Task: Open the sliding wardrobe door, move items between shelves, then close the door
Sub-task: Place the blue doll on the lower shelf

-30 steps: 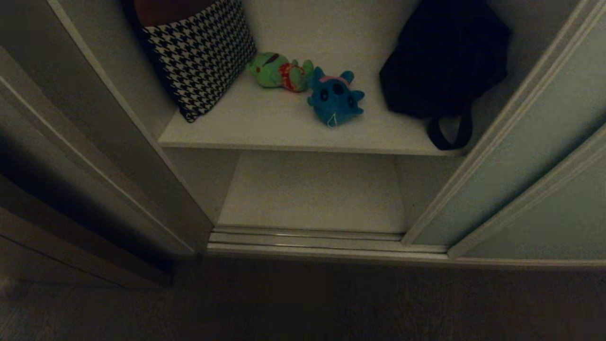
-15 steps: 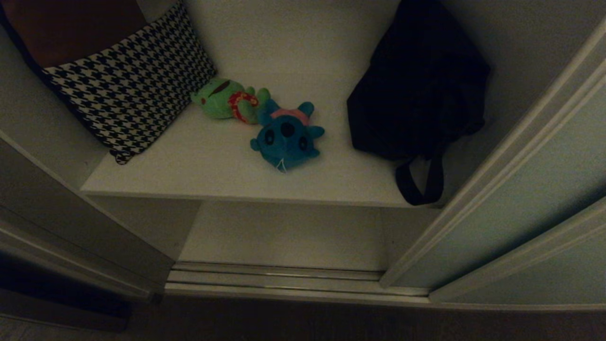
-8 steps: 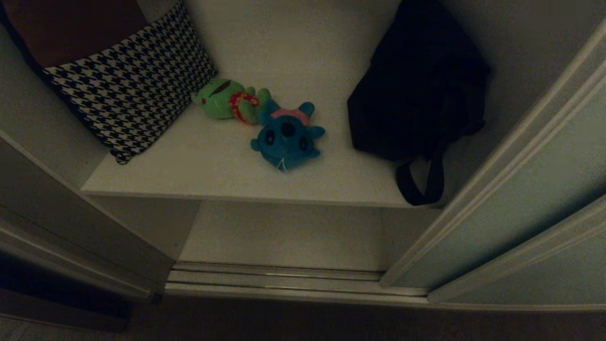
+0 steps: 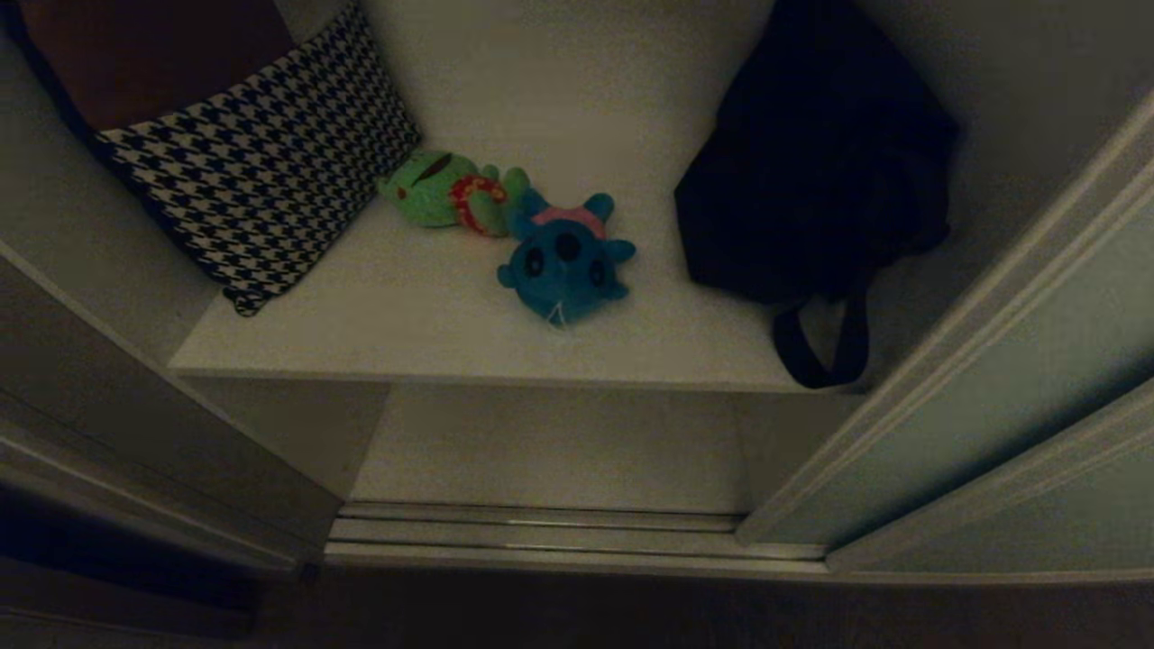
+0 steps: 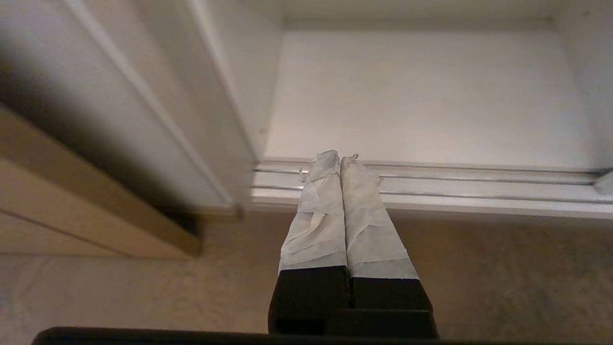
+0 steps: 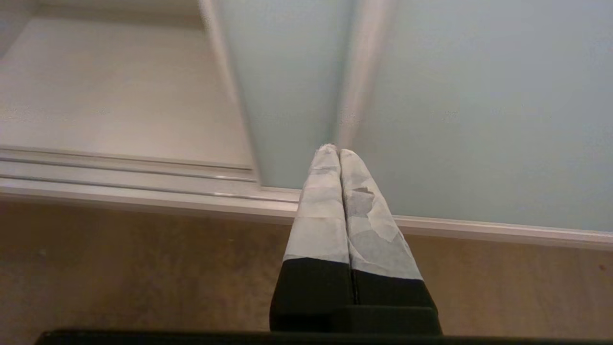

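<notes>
The sliding wardrobe door (image 4: 1019, 361), a pale grey-green panel, stands slid aside at the right, so the compartment is open. On the upper white shelf (image 4: 406, 333) lie the green plush toy (image 4: 446, 191) and, touching it, the teal-blue plush toy (image 4: 563, 263). Below it, the lower shelf (image 4: 550, 446) is bare. Neither arm shows in the head view. My left gripper (image 5: 339, 158) is shut and empty, held low over the floor and pointing at the door track (image 5: 479, 187) and lower shelf (image 5: 421, 96). My right gripper (image 6: 334, 151) is shut and empty, facing the door panel (image 6: 479, 96).
A black-and-white houndstooth cushion (image 4: 261, 180) leans at the upper shelf's left. A big black bag (image 4: 811, 162) leans at its right, with its strap hanging over the shelf edge. A wardrobe side panel (image 4: 135, 433) bounds the opening at the left. Brown floor (image 5: 143, 297) lies before the track.
The whole head view has shifted: the camera came closer to the wardrobe and lately drifted a little. The toys, cushion and bag keep their places on the shelf.
</notes>
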`<state>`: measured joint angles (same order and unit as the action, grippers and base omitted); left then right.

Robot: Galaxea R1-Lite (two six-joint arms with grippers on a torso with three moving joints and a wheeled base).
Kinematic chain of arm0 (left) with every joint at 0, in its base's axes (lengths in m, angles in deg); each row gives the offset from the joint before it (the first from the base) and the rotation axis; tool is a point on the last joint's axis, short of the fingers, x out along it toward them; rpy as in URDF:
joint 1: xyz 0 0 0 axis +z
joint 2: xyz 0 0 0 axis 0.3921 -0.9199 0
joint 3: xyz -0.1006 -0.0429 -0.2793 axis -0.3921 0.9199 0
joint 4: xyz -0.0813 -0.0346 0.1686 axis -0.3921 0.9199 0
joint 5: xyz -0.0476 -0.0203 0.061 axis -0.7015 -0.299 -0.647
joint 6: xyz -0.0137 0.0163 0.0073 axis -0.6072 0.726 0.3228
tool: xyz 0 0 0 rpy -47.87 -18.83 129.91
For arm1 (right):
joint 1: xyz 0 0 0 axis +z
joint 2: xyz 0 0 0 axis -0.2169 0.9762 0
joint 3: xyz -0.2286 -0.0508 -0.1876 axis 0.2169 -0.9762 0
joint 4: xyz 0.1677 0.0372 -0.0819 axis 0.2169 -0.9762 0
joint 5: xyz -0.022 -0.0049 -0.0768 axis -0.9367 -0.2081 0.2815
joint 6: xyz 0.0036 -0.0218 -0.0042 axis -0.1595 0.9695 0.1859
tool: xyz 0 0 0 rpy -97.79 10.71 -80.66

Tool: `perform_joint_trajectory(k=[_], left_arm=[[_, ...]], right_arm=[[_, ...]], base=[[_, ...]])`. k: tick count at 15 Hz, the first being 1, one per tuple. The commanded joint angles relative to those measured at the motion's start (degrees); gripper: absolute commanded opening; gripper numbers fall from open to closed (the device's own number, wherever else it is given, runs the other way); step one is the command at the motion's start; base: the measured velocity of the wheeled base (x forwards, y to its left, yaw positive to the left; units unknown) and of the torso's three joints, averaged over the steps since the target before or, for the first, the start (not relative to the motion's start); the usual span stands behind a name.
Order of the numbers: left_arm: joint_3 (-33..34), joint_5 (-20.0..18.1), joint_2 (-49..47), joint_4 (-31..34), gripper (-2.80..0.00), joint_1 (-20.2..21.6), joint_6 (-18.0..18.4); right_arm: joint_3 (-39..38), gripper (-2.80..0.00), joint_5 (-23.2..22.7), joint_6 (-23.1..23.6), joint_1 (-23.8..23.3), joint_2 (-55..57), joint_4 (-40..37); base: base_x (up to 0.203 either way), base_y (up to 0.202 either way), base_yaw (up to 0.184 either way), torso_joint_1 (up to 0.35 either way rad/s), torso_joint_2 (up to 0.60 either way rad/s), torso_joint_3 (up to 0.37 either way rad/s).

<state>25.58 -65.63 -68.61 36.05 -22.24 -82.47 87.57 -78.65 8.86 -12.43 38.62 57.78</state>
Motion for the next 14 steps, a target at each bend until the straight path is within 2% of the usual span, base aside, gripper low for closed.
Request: perform_joint_trajectory(k=[1,8,14], left_arm=[[-0.04,-0.02,-0.13,-0.02,-2.8,0.04,0.12],[0.01,0.07,-0.18,0.04,-2.8,0.04,1.18],[-0.38,0.05,-0.18,0.78,-2.8,0.05,1.35]], right_arm=[[0.0,-2.8,-0.01,0.0,0.08,-0.01,0.05],[0.0,-2.8,-0.01,0.0,0.08,-0.01,0.05],[0.0,-2.8,-0.01,0.0,0.08,-0.01,0.05]], base=[[0.0,0.195,-0.001,0.002,0.01,0.004],[0.0,0.18,-0.002,0.004,0.0,-0.001],[0.0,0.01,0.001,0.0,0.0,0.0]])
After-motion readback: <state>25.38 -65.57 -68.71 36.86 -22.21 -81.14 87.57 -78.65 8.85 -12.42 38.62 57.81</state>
